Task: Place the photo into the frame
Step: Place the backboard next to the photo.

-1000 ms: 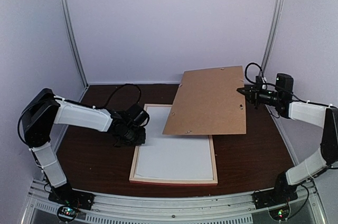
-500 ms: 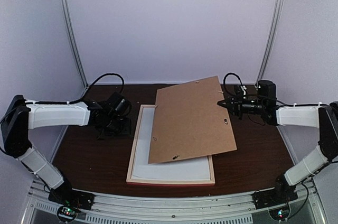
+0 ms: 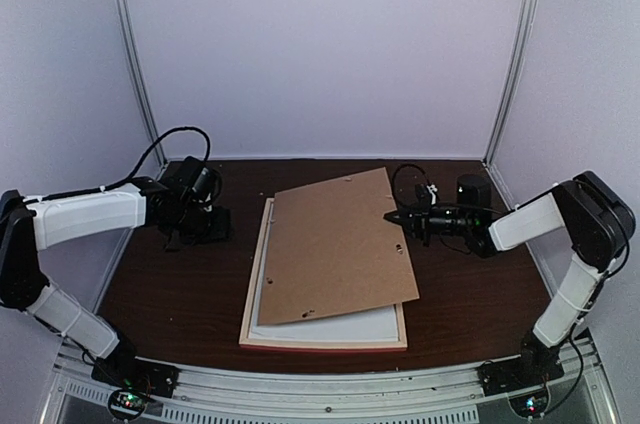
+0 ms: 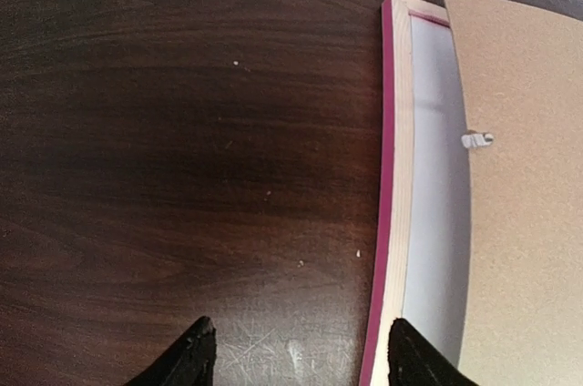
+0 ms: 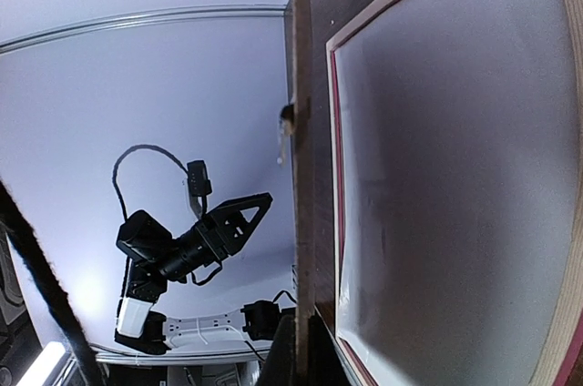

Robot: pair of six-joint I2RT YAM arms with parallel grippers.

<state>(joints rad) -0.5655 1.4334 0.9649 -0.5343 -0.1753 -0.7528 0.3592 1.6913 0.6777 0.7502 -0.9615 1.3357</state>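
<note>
Top view: dark wood-grain table (image 3: 170, 284). The frame (image 3: 322, 342) lies flat at the centre near the front edge, a big rectangle with a thin pink rim. A pale sheet (image 3: 350, 326) lies inside it, smooth and matte. The photo's dark print doesn't show, and I can't tell if that sheet is its back. A brown backing board (image 3: 335, 244), flat fibreboard with small tabs near its edges, sits skewed over the frame and overhangs its right rim. My right gripper (image 3: 393, 216) pinches the board's right edge, jaws closed tight on the thin sheet. My left gripper (image 3: 205, 227) is over bare table left of the frame, not touching it.

Left wrist: my two black fingertips (image 4: 193, 354) stand wide apart, nothing between them but table. The wood is glossy, scratched and speckled with crumbs. The frame's left rail (image 4: 387, 177) has pale raw wood on top and a pink outer side. The grey-white sheet (image 4: 437, 204) is set inside it, and the grainy tan board (image 4: 528, 177) covers it from the right. There's a small white tab (image 4: 475, 140) at the board's edge.

Right wrist: the board is seen edge-on (image 5: 301, 222), a thin straight brown strip. It stands apart from the frame here, with dark table showing in the gap. The pale wood rim (image 5: 567, 222) has a red inner line. The sheet (image 5: 446, 177) is plain and grey in shadow.
</note>
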